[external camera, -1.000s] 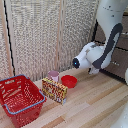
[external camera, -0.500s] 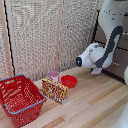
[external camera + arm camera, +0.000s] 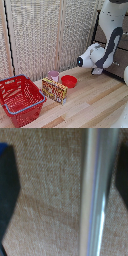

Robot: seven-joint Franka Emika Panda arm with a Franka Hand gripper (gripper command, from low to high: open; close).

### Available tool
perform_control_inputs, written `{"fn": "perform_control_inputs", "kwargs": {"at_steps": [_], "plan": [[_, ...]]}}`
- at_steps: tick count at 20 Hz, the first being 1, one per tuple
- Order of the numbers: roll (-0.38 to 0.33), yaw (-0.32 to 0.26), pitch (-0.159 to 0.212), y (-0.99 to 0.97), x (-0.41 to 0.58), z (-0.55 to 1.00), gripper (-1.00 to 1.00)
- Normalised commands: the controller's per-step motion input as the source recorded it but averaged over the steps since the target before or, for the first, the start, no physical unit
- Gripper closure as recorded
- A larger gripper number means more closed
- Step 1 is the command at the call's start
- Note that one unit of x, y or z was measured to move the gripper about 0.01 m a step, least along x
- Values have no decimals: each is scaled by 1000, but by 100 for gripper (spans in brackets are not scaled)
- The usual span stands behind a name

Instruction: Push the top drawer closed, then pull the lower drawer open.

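Observation:
In the wrist view a slim silver bar handle point(image 3: 94, 193) runs across a brown wooden drawer front point(image 3: 50, 193). My gripper point(image 3: 65, 185) is open, with one dark finger point(image 3: 7, 183) on one side of the bar and the other finger point(image 3: 124, 173) on the other side, close to it. I cannot tell whether this front belongs to the top drawer or the lower drawer. In the exterior view the white arm point(image 3: 105, 50) reaches to the brown cabinet point(image 3: 123, 57) at the exterior view's right and hides the gripper and most of both drawer fronts.
On the light wooden surface point(image 3: 90, 102) stand a red plastic basket point(image 3: 20, 97), a yellow printed box point(image 3: 54, 90), a red bowl point(image 3: 69, 81) and a pink cup point(image 3: 53, 76). Pale slatted panels point(image 3: 45, 35) form the back wall.

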Motion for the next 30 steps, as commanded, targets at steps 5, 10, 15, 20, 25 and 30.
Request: {"fn": "perform_control_inputs", "kwargs": {"at_steps": [5,10,15,20,25,30], "plan": [[4,2,-24,50,12,1,100],[159,4,-74,500,0,1,100],[183,0,-90,749,0,-3,100],[160,0,-78,761,0,-100,100],[168,-1,-37,367,10,-41,-100],[16,0,0,31,42,33,-100]]}}
